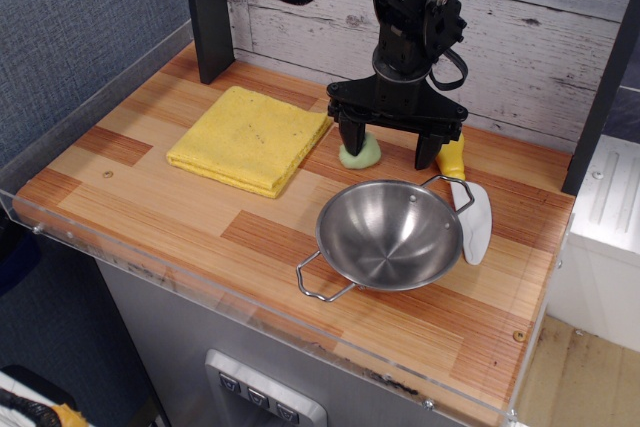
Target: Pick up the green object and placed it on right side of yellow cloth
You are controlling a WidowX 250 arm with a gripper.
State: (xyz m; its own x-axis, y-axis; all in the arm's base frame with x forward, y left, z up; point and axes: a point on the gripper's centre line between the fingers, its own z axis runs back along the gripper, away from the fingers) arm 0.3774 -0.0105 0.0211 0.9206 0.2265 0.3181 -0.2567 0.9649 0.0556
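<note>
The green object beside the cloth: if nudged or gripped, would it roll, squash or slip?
The green object looks like a soft rounded lump, so it would probably squash slightly rather than slip. Its flattish underside on the table suggests it stays put, not rolls. Being far smaller than the yellow cloth, it is likely very light.

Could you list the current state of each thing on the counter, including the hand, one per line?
hand: open, jaws spread, low over the counter
green object: released, lying on the wood right of the cloth, beside one finger
yellow cloth: folded flat, nothing on it
steel bowl: upright, empty
spatula: lying flat, blade against the bowl's right rim
</note>
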